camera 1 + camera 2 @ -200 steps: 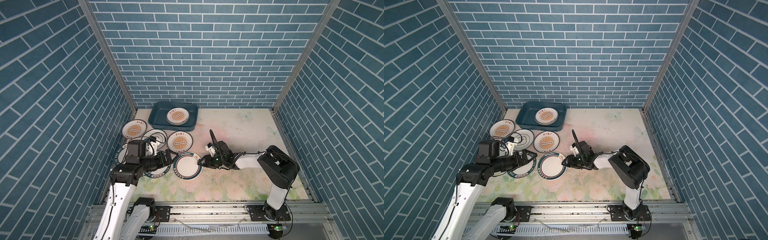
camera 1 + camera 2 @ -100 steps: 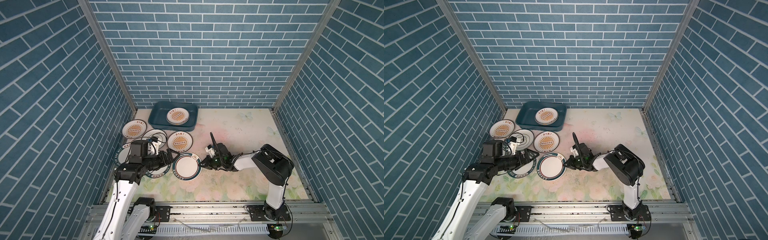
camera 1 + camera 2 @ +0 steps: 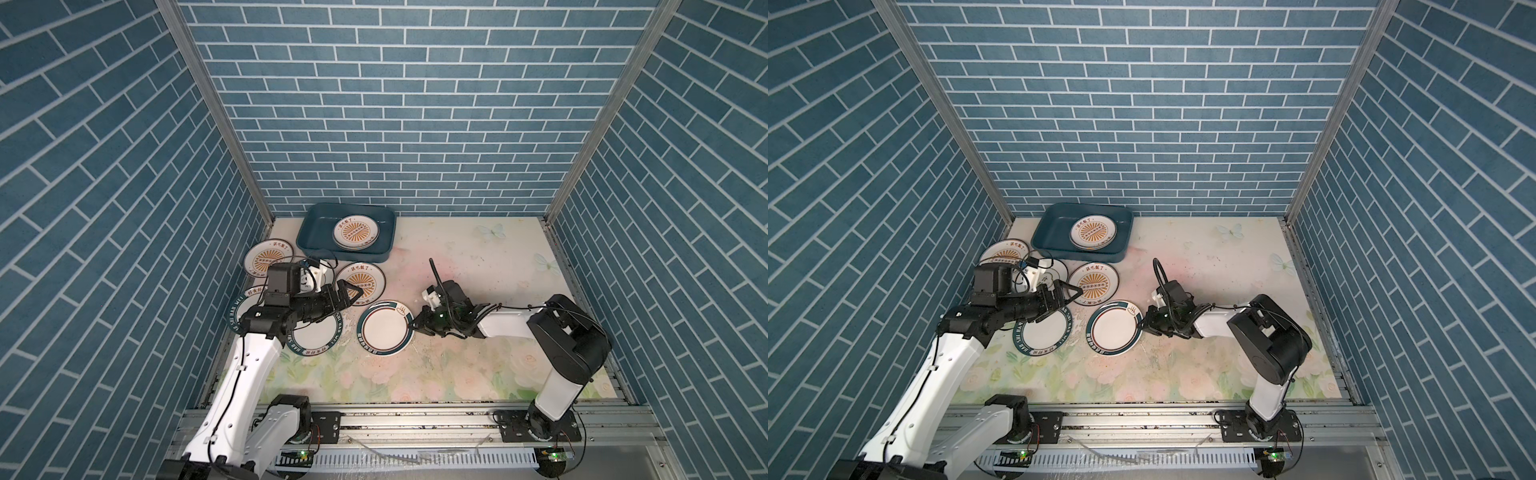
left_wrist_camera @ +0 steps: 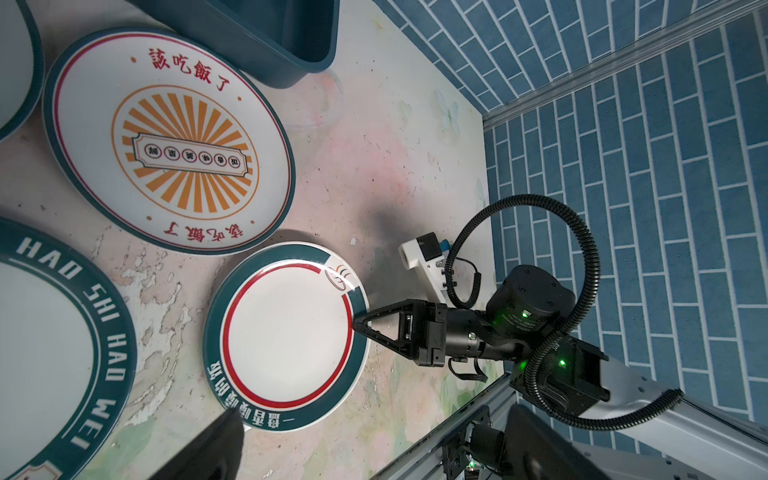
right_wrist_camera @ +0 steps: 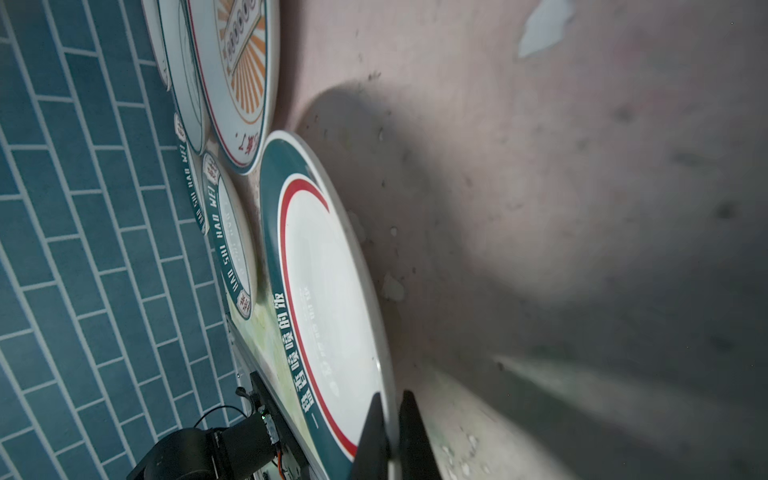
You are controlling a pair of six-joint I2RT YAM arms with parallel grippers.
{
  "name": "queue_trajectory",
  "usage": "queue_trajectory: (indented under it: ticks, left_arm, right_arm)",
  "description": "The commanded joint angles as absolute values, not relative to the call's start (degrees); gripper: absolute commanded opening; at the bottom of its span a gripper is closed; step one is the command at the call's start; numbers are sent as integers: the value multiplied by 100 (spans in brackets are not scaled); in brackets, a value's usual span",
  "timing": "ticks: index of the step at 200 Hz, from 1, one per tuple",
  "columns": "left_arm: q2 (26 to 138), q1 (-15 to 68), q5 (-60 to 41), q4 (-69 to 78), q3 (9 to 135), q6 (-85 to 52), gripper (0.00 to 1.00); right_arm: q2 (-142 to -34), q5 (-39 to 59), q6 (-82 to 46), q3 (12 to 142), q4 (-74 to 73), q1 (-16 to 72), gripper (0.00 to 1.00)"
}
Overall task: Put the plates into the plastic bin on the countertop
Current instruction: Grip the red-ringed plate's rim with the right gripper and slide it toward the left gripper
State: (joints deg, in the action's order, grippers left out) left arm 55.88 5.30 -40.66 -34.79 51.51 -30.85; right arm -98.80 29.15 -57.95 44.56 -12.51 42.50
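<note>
a: top views. what is the right gripper [image 3: 415, 325] doing?
b: in both top views, just below the frame's centre, it is clenching the right-hand rim of the red-ringed plate [image 3: 383, 330]. the plate is lying on the countertop [image 3: 478, 257]. whether that rim is lifting off the surface cannot be told.
a: and the left gripper [image 3: 353, 297]?
b: it is hanging released at left of centre, jaws standing apart and grasping nothing. it is by the left edge of the middle sunburst plate [image 3: 368, 277] and above the lettered plate [image 3: 311, 338].
a: where is the plastic bin [image 3: 309, 239] sitting?
b: at upper left of the countertop, against the back wall, with the binned sunburst plate [image 3: 355, 232] lying inside. the far-left sunburst plate [image 3: 266, 259] is lying to the bin's lower left.
a: left wrist view?
b: the right gripper [image 4: 357, 326] is closing its tips on the green band of the red-ringed plate [image 4: 286, 332]. the middle sunburst plate [image 4: 166, 141] is lying between that plate and the plastic bin [image 4: 291, 50], just beside both. both dark fingers [image 4: 208, 449] of the left gripper are showing.
a: right wrist view?
b: the right gripper's two fingers [image 5: 411, 436] are straddling the rim of the red-ringed plate [image 5: 332, 299], one over its upper face and one on its outer side. the lettered plate [image 5: 232, 237] is lying just beside it.
</note>
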Motion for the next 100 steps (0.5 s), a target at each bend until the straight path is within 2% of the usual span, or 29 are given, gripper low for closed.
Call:
queue_trajectory:
  ticks: [1,41,100]
  left_arm:
    - [5900,554,-4232,-2996,5425,-2893,100]
    - [6274,730,-4216,-2339,5389,-2733,100]
    - [6903,844,-4323,-2501,5705,-2184,99]
  right_arm:
    - [-9461,2759,-5581,4512,-672,4078,0]
    - [-9130,2808,-5573,4625,-528,3868,0]
    - [-8559,2387,-5687,4720,-431,3824,0]
